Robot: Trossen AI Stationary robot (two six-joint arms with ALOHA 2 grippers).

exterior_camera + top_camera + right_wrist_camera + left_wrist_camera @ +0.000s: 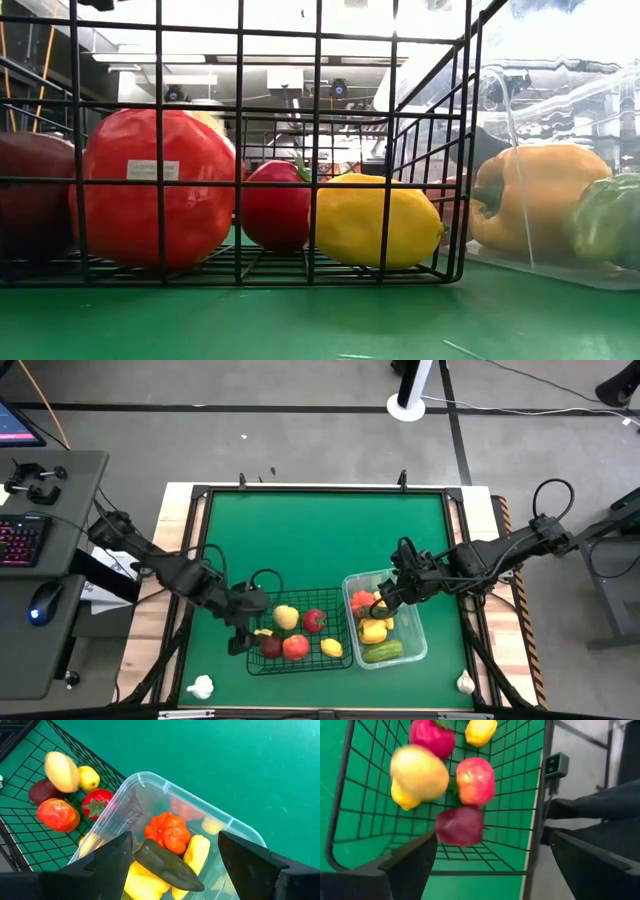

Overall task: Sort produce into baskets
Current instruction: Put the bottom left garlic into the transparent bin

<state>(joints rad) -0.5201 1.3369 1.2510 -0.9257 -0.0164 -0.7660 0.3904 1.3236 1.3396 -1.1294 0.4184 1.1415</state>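
Note:
The black wire basket (300, 660) sits at the table's near middle and holds a yellowish apple (286, 617), a red tomato (314, 621), a lemon (331, 648), a red apple (295, 648) and a dark red fruit (270, 647). My left gripper (240, 628) is open and empty above the basket's left end; in the left wrist view a falling tan potato shows blurred beyond its fingers. The clear tub (418, 645) beside the basket holds an orange vegetable (167, 832), yellow ones (373, 630) and a green cucumber (381, 652). My right gripper (386, 600) is open above the tub, its fingers on either side of a dark green vegetable (167, 865) without touching it.
One white garlic (201, 686) lies on the green mat near the front left corner, another (466, 682) near the front right corner. The far half of the green mat (320, 530) is bare. A desk with a keyboard and a mouse (40, 603) stands left of the table.

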